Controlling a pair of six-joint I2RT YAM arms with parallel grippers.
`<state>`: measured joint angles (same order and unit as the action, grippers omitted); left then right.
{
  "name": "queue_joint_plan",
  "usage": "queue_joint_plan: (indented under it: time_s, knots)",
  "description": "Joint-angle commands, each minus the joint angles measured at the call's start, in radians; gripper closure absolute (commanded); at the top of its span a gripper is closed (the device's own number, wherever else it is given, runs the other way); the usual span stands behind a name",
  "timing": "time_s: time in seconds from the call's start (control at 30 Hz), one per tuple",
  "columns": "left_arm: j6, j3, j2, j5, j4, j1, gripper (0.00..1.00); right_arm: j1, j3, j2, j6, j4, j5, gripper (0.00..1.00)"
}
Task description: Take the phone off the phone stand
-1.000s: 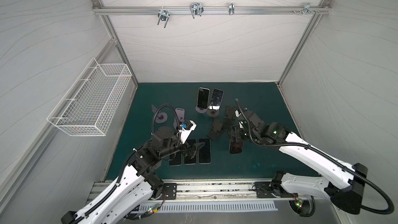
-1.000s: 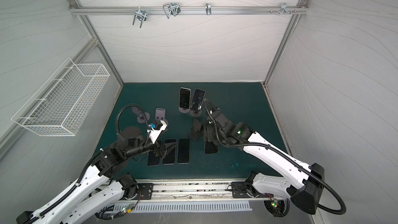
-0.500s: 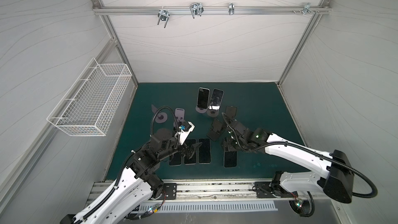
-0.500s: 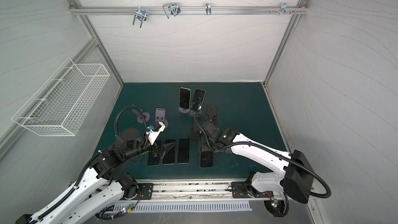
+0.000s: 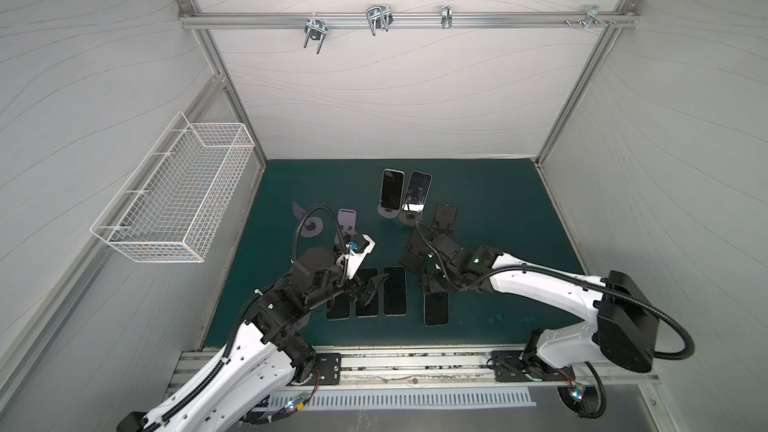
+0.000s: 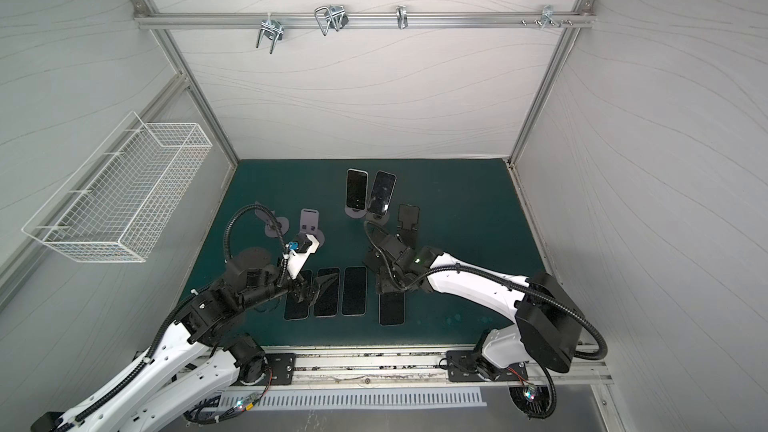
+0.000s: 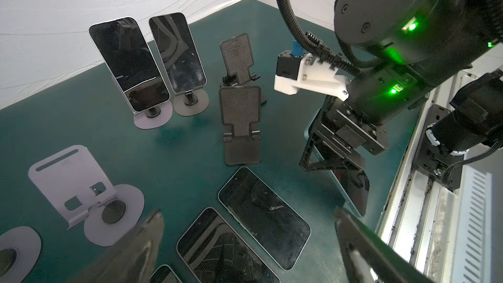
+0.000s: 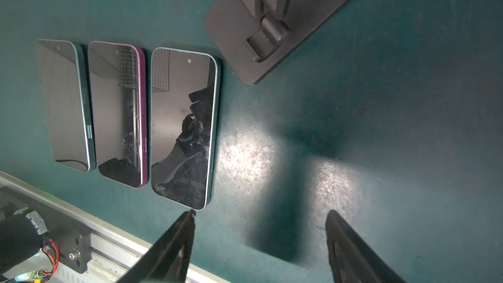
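Taking the green mat [image 5: 498,209] as a clock face in both top views, with twelve at the back wall and six at the rail, the right gripper [image 5: 434,289] is pointing down just off centre toward five o'clock. Its jaws are pinching the phone [image 5: 436,311] across its width at the end nearest twelve o'clock. The rest of the phone is stretching toward six o'clock, low over the mat, and whether it is touching the mat I cannot tell. The right wrist view is catching bare mat ahead of this gripper, with the phone falling outside the picture. The black phone stand [image 5: 410,252] is standing empty just at the right gripper's eleven o'clock, apart from the phone. The left gripper [image 5: 369,289] is hovering at about seven o'clock with its jaws spread wide and nothing between them, over the middle one in a row of flat phones [image 5: 394,290] lying side by side. Two propped phones [image 5: 392,189] are leaning on their own stands at twelve o'clock.
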<state>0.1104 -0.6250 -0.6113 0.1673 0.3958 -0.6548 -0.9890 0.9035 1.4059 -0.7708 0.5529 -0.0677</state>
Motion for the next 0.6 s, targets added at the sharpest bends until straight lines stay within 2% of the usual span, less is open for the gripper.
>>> queue_joint_plan:
  time_s: [0.0, 0.27, 0.57]
  knots:
    - [0.022, -0.012, 0.002, -0.024, -0.007, 0.000, 0.01, 0.001, -0.004, 0.016, -0.022, -0.040, 0.017, 0.40]
    - [0.022, -0.007, 0.004, -0.052, -0.006, 0.000, 0.01, 0.032, -0.027, 0.060, -0.048, -0.095, 0.077, 0.40]
    - [0.009, -0.005, -0.013, -0.056, -0.018, 0.000, 0.01, 0.075, -0.028, 0.100, -0.060, -0.101, 0.071, 0.40]
